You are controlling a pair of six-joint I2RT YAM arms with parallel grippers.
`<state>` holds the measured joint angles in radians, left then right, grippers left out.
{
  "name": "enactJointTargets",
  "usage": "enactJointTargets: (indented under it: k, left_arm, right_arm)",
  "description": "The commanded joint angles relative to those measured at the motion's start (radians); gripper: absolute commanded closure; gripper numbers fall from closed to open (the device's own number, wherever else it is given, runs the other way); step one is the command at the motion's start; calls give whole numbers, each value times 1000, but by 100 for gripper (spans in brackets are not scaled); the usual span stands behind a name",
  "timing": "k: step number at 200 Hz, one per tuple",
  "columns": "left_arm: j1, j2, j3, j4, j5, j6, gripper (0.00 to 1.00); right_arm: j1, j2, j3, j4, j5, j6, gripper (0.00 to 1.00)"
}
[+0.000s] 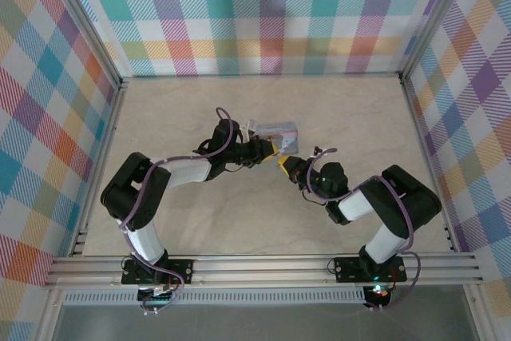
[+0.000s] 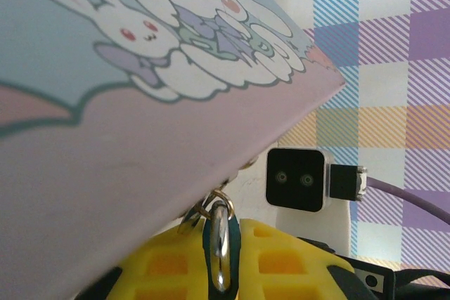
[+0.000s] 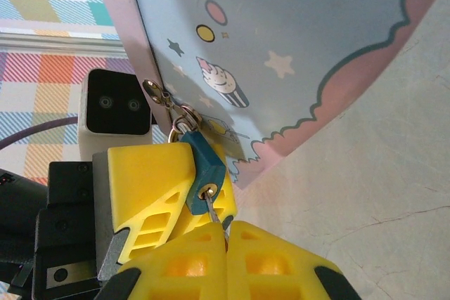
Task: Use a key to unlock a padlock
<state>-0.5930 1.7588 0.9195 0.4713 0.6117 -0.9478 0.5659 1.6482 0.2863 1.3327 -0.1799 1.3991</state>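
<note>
The small dark teal padlock (image 3: 204,168) hangs by its silver shackle (image 2: 220,240) from rings on the edge of the pale blue cartoon tin (image 3: 295,47). My left gripper (image 2: 223,235) is shut on the padlock body, whose sides are pinched between the yellow fingers (image 3: 148,177). The key (image 3: 214,209) has its thin metal shaft in the keyhole on the padlock's underside. My right gripper (image 3: 226,230) is shut on the key just below the lock. From above, the left gripper (image 1: 270,149) and the right gripper (image 1: 286,167) meet at the tin (image 1: 279,133).
The tin stands tilted off the marbled tabletop (image 1: 239,221) at mid-table. Checked walls (image 1: 263,13) enclose the back and sides. Both arms bend inward from their bases at the near rail (image 1: 263,265).
</note>
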Motion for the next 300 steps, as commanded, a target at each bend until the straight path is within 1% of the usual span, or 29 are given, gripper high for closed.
enactJointTargets:
  k: [1,27,47,80,123,152,168,185,221,243,255,275,295,300]
  left_arm:
    - [-27,-53,-7,67,134,0,100]
    - [-27,-57,-9,72,137,-1,100]
    - [-27,-58,-11,76,143,-2,100]
    - [-27,-60,-14,93,149,-3,100]
    - [-27,-55,-15,127,159,-23,100]
    - [-27,-59,-21,131,163,-25,100]
    - [-27,-54,-22,129,175,-26,100]
    - [-33,-52,-23,130,190,-25,100]
    - [-75,-47,-32,113,215,-4,100]
    - [-81,-53,-54,115,209,0,100]
    - [-80,-57,-60,83,197,24,100]
    - [-79,-66,-73,43,157,52,100]
    - [-76,-76,-77,2,99,76,100]
    - [-75,-76,-77,-4,84,79,100]
  right_arm:
    - [-21,33,57,74,-20,11,100]
    - [-47,75,69,74,-73,12,100]
    - [-72,81,94,74,-148,5,100]
    - [-115,77,119,74,-215,39,100]
    - [-122,122,158,74,-284,67,100]
    - [-124,133,152,75,-269,37,100]
    - [-120,141,183,75,-282,26,100]
    - [-106,137,212,70,-254,14,100]
    - [-86,144,260,17,-233,16,100]
    - [-76,140,260,-25,-237,-4,100]
    - [-77,142,241,-24,-235,-9,100]
    - [-76,136,200,-46,-230,-24,97]
    - [-81,133,145,-41,-225,-34,90]
    - [-83,131,131,-36,-220,-36,87]
